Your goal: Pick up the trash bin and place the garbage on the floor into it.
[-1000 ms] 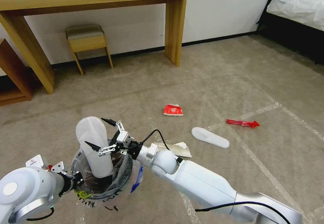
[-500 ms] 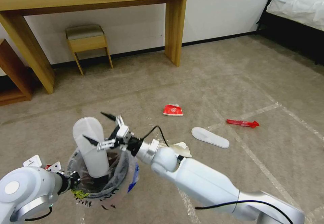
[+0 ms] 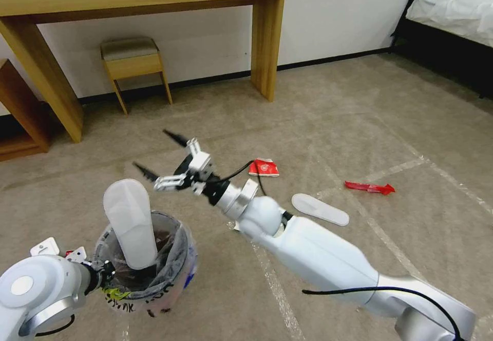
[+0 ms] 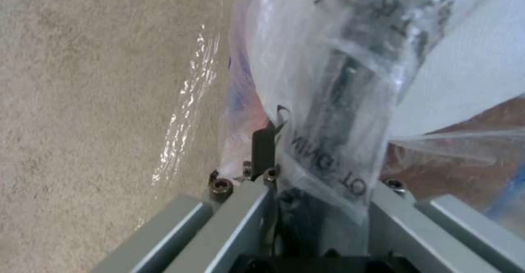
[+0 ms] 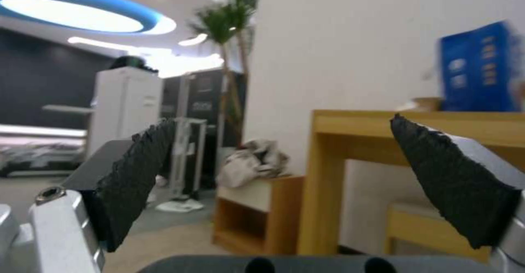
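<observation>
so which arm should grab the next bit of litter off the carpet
Right, probably: the right tool is open and empty above the carpet, near the red carton, while the left tool is clamped on the trash bin rim.

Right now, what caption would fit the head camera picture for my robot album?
Left gripper holds the trash bin with a slipper sole inside; open right gripper hovers empty.

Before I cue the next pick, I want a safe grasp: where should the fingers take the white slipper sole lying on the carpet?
Probably across its narrow width near the middle, coming straight down from above. The slipper sole lies flat on the floor, long and thin, so only its two long edges offer opposing sides. The right gripper is open, raised above the trash bin.
</observation>
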You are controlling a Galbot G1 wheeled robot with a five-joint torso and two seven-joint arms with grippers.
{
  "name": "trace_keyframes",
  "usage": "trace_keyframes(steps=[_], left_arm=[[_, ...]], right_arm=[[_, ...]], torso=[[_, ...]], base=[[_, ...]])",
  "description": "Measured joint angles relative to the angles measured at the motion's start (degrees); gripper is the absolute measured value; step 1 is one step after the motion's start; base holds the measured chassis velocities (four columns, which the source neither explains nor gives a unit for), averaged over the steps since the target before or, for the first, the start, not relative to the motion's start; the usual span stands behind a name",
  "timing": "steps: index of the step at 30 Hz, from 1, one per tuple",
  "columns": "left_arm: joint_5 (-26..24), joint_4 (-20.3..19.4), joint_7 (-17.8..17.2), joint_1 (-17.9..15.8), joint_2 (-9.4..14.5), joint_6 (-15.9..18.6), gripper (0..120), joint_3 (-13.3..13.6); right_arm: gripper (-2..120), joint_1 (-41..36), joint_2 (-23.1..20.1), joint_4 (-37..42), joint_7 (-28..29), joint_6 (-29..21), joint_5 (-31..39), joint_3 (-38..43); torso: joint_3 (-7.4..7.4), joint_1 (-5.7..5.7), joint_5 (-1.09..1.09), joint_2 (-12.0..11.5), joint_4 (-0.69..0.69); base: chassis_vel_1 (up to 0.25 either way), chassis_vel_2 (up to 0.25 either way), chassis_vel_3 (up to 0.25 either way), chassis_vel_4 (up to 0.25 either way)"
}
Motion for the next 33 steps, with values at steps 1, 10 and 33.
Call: trace_keyframes(steps=[1,10,33], left_arm=[[0.0,0.0,0.0,0.0,0.0,0.0,0,0.0],[-0.99,0.66,-0.08,-0.53,-0.05,-0.27,0,-0.83],[-1.98,3.0,-0.3,-1.44,-1.41,0.26,0,-1.79]], right_arm=[[100,0.0,0.0,0.0,0.0,0.0,0.0,0.0],[100,-0.38,-10.38,1.59,13.11,-13.33,8.28,9.83],[100,-21.65,-14.56,1.19,25.38,-16.1,-3.5,32.07]], torso=[[0.0,0.0,0.0,0.0,0.0],[0.0,0.0,0.02,0.0,-0.02],[-0.01,0.0,0.0,0.0,-0.01]], base=[[0.0,0.0,0.0,0.0],[0.0,0.0,0.0,0.0],[0.0,0.0,0.0,0.0]])
